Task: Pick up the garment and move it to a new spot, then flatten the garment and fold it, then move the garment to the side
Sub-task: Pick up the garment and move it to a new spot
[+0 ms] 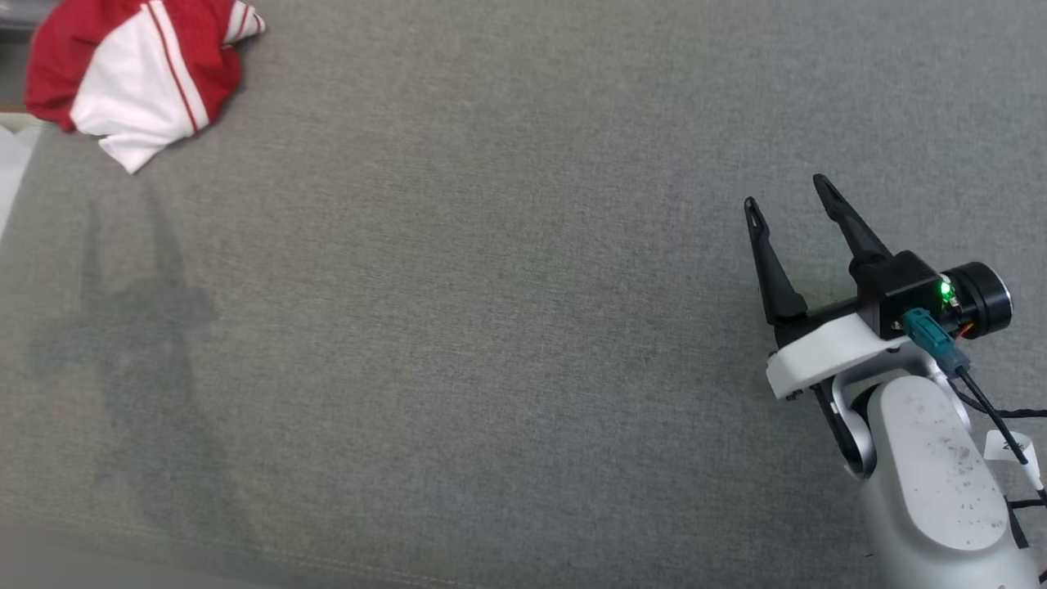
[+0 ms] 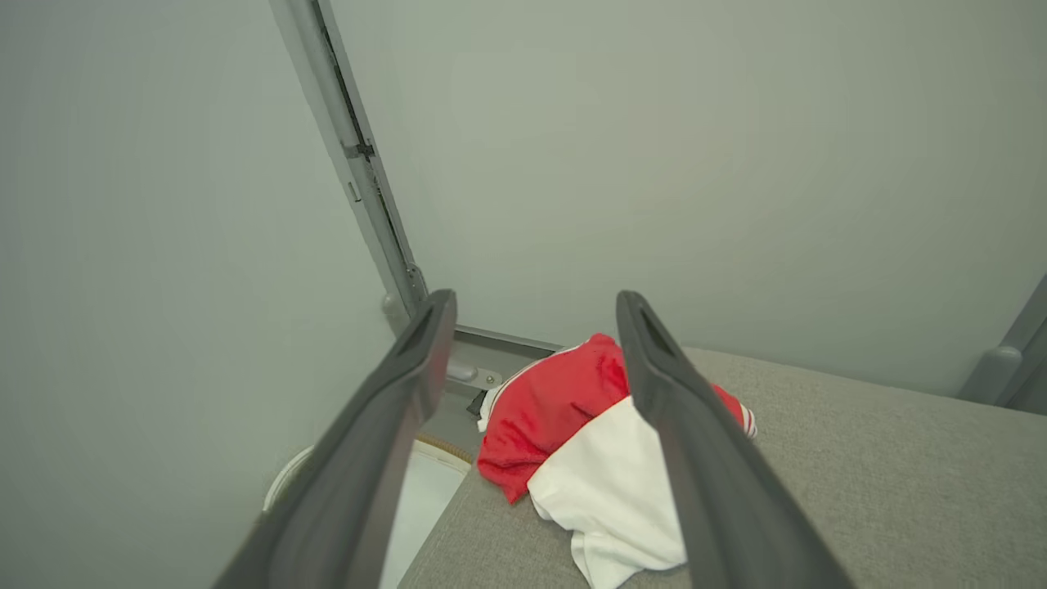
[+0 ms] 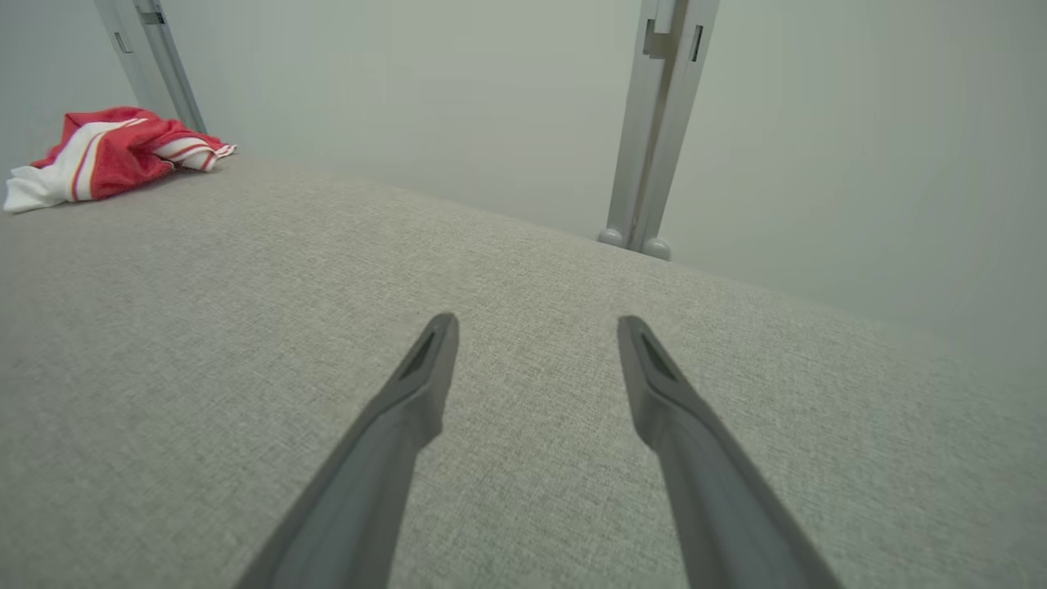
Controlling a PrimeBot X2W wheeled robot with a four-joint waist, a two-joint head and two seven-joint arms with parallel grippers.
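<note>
I see the red-and-white jersey T-shirt [image 1: 131,74] bunched at eleven o'clock, on the corner of the grey worktop [image 1: 491,327]. My left gripper [image 2: 536,303] and right gripper [image 1: 785,192] both gape, empty. A shallow grab could nudge it over the edge.

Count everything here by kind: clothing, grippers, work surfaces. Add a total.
garment: 1
grippers: 2 (left gripper, right gripper, both open)
grey fabric surface: 1
Total: 4
</note>
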